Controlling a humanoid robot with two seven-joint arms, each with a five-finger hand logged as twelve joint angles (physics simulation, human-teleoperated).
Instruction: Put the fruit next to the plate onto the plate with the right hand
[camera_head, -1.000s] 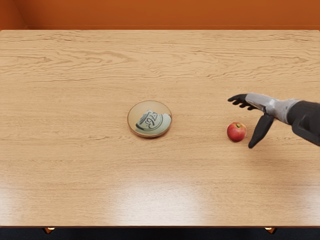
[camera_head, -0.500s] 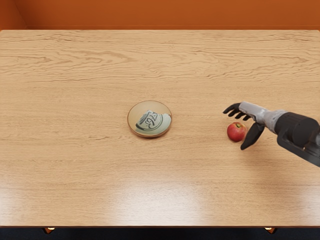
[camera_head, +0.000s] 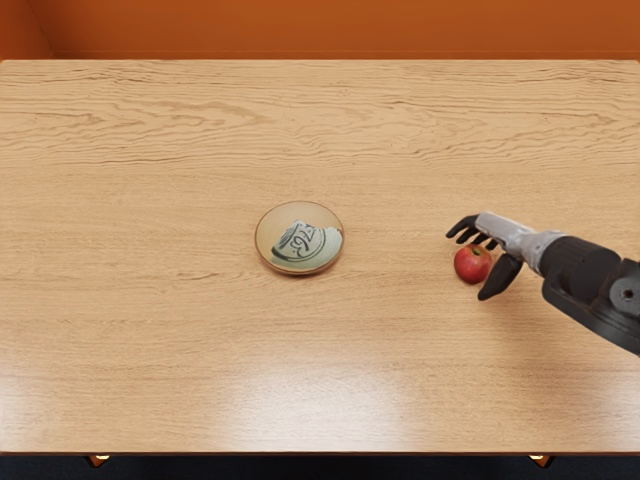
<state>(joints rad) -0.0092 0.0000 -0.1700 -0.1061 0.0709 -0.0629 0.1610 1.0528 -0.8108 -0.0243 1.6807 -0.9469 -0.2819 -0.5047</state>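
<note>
Round, glossy apple (camera_head: 472, 264) just beside spread, empty fingers of right hand (camera_head: 497, 246). Bare grained wooden table (camera_head: 400, 150) between apple and shallow glazed plate (camera_head: 263, 246).

The counter (camera_head: 150, 330) under me is light wood with a wavy grain, smooth and varnished; towards the near edge it throws back a soft pale sheen. The plate (camera_head: 259, 238) looks like glazed ceramic, a tan rim around a glossy cream face with a blue-grey pattern. The apple (camera_head: 472, 264) has smooth red skin with a slight shine. My robot hand (camera_head: 500, 238) has a pale grey, metal-looking back and matt black fingers (camera_head: 462, 226). My forearm (camera_head: 590, 285) is dark, matt, plastic-looking casing.
</note>
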